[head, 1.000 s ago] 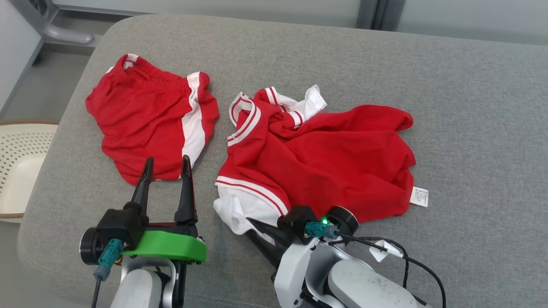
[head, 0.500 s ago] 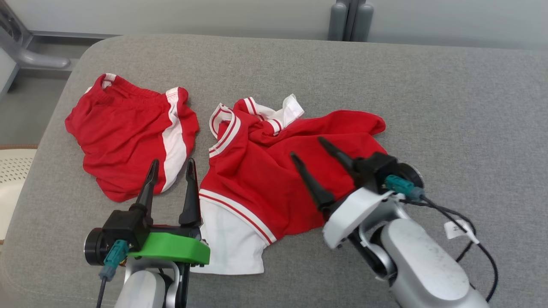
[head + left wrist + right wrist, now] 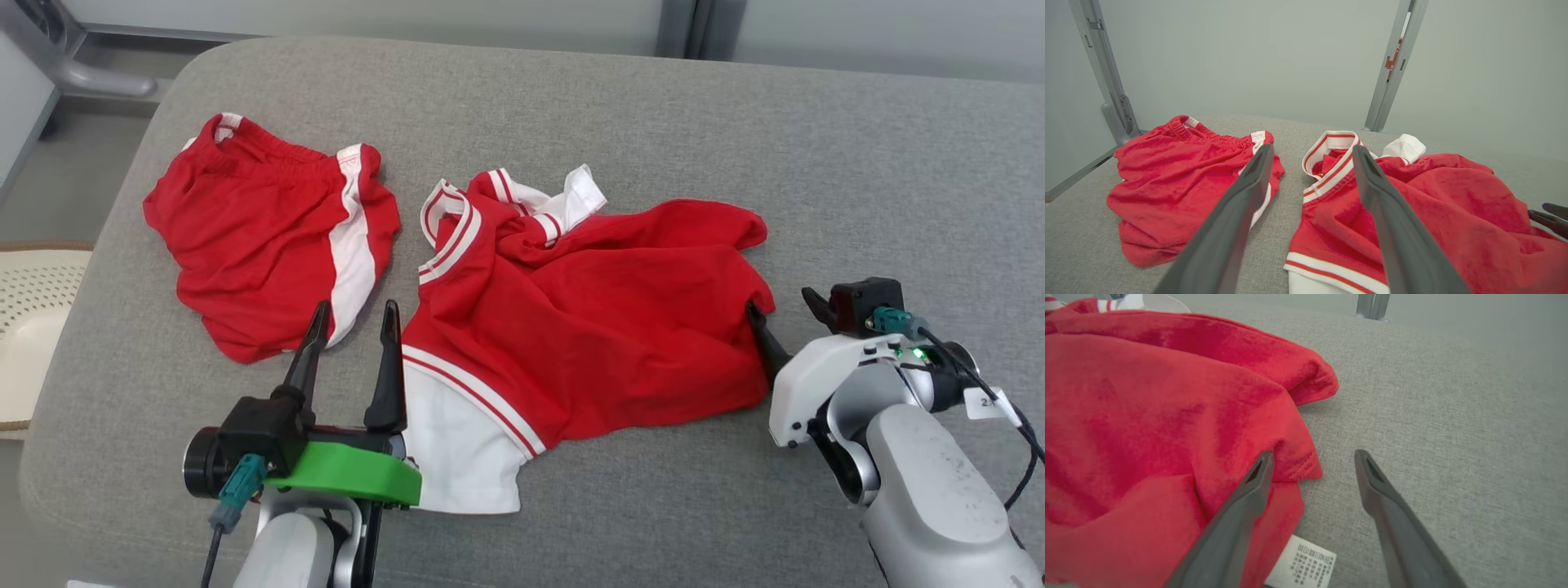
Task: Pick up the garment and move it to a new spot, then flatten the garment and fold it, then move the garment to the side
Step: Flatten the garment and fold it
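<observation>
Your shirt (image 3: 588,318) is light and floppy, so grab its hem corner; left gripper (image 3: 357,304) and right gripper (image 3: 780,300) sit wide, empty.

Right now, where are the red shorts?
In the head view the red shorts lie on the grey cushion at the robot's left, just left of the red shirt and past the fingertips of the left gripper.

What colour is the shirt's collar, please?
Collar: white with red stripes; best in left wrist view.
</observation>
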